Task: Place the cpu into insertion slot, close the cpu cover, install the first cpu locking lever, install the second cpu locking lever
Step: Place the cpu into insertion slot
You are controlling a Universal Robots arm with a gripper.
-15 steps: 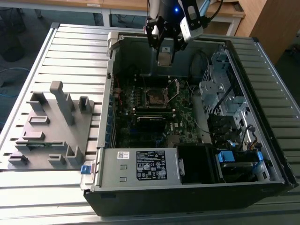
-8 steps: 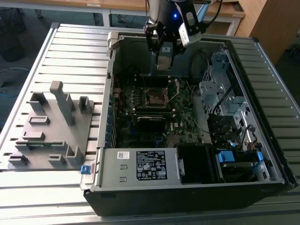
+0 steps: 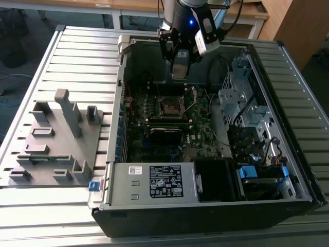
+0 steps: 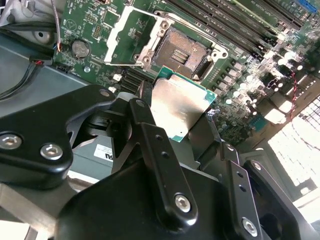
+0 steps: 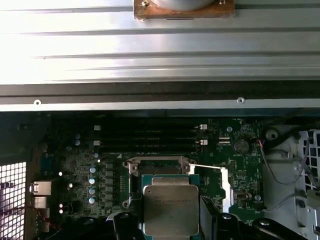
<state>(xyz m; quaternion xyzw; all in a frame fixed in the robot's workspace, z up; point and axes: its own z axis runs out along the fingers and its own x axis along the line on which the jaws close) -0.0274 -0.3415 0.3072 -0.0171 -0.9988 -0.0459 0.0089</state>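
My end effector [image 4: 178, 111] is clamped on the cpu [image 4: 177, 102], gripping its edges and holding it in the air above the bare insertion slot [image 4: 184, 52]. The cpu cover [image 4: 114, 39] stands flipped back beside the slot, inside the opened computer case [image 3: 205, 216] lying on the slatted metal table [image 3: 77, 56].

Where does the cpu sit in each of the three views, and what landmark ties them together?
Exterior view: the cpu hangs in the gripper above the open computer case.
Second wrist view: cpu clamped in the gripper, beside the insertion slot.
First wrist view: cpu in front of the insertion slot's rim.
Shared landmark: the empty insertion slot.
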